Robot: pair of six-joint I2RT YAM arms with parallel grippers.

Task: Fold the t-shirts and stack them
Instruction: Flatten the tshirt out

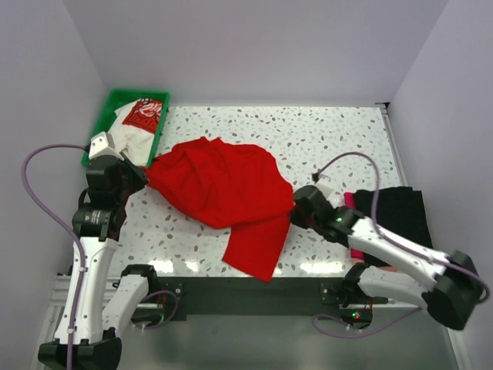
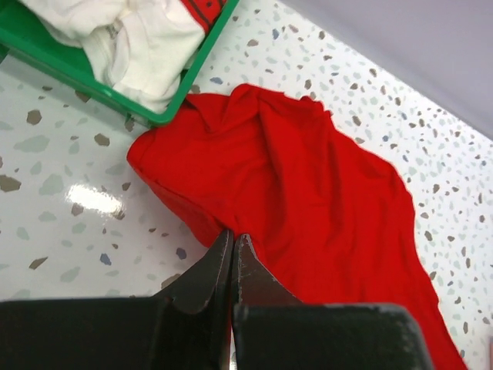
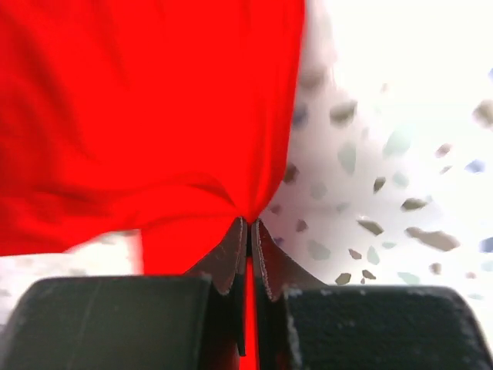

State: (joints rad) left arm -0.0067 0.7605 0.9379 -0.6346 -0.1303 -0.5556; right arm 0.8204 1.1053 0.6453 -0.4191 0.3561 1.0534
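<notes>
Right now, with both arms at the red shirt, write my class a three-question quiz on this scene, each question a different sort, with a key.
1. True or false: the white t-shirt lies in the green tray.
2. The right gripper is shut on: A the white t-shirt; B the red t-shirt; C the green tray.
3. Fill in: the folded black t-shirt lies nearer the ____ gripper.
Key: 1 true. 2 B, red cloth shows between its closed fingers. 3 right.
</notes>
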